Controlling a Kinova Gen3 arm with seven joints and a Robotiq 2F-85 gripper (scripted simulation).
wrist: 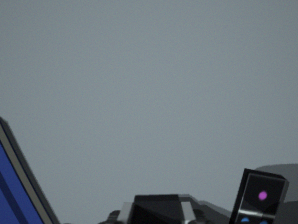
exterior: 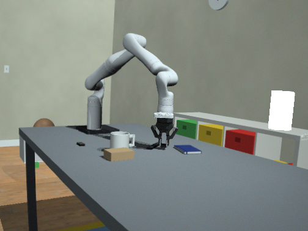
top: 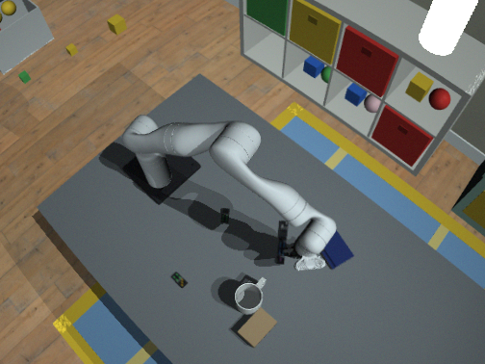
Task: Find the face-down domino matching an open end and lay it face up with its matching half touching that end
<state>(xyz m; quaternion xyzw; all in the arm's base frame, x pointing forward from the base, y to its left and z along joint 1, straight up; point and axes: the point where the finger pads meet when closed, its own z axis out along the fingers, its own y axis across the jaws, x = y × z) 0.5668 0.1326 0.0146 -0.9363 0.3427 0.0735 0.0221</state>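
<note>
The line of dominoes (top: 282, 237) lies dark and narrow on the grey table, left of my wrist. Its near end shows in the wrist view as a black half with a magenta pip (wrist: 261, 196). My gripper (exterior: 162, 143) points straight down at the table by that end, and its fingers are shut on a dark face-down domino (wrist: 160, 207), low at the table top. Another dark domino (top: 224, 215) lies further along toward the arm's base. A domino with coloured pips (top: 179, 279) lies flat and alone to the left. One more dark domino (top: 248, 279) lies behind the mug.
A white mug (top: 249, 298) and a tan box (top: 257, 326) stand in front of the gripper. A blue book (top: 338, 250) lies right beside the wrist and shows at the left edge of the wrist view (wrist: 15, 195). A shelf with coloured bins stands beyond the table.
</note>
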